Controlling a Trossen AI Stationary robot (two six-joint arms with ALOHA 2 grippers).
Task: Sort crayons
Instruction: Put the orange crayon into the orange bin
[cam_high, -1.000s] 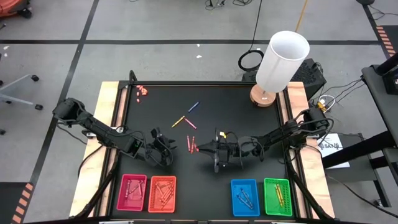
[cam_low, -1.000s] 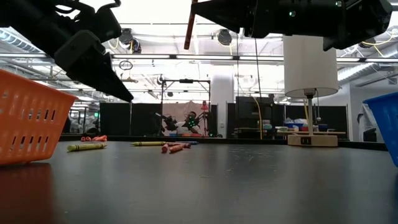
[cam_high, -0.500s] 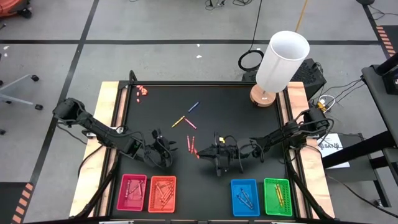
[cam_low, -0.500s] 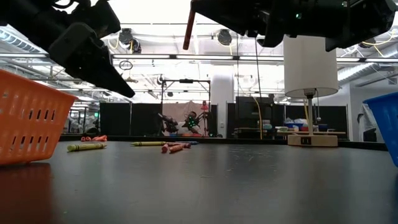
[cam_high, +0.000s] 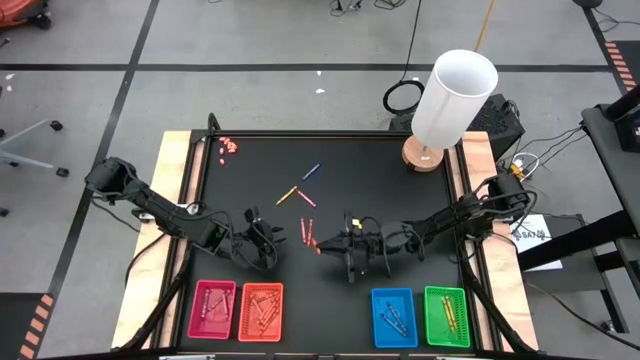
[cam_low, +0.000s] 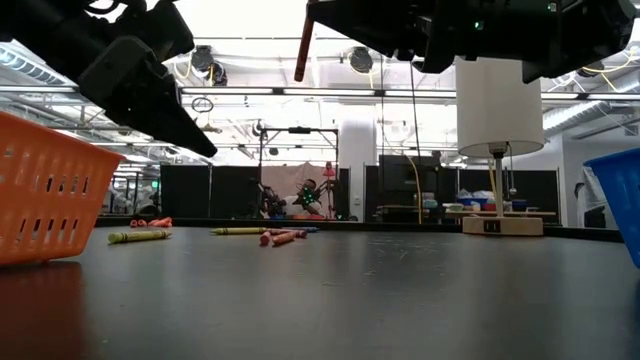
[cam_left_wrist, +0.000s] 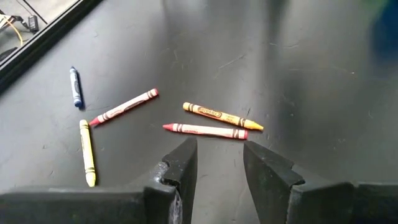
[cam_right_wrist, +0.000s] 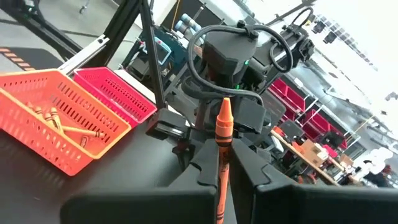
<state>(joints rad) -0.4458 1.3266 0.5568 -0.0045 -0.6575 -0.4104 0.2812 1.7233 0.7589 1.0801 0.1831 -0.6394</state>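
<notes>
Right fingers pinch an orange crayon above the black tabletop.

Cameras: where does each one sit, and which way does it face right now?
High: overhead, straight down on both arms and trays.
Low: tabletop level, facing the lamp, arms overhead.
Left wrist: past open left gripper at loose crayons.
Right wrist: right gripper holding orange crayon, also seen in low view.

Right end effector pinches upright orange crayon
</notes>
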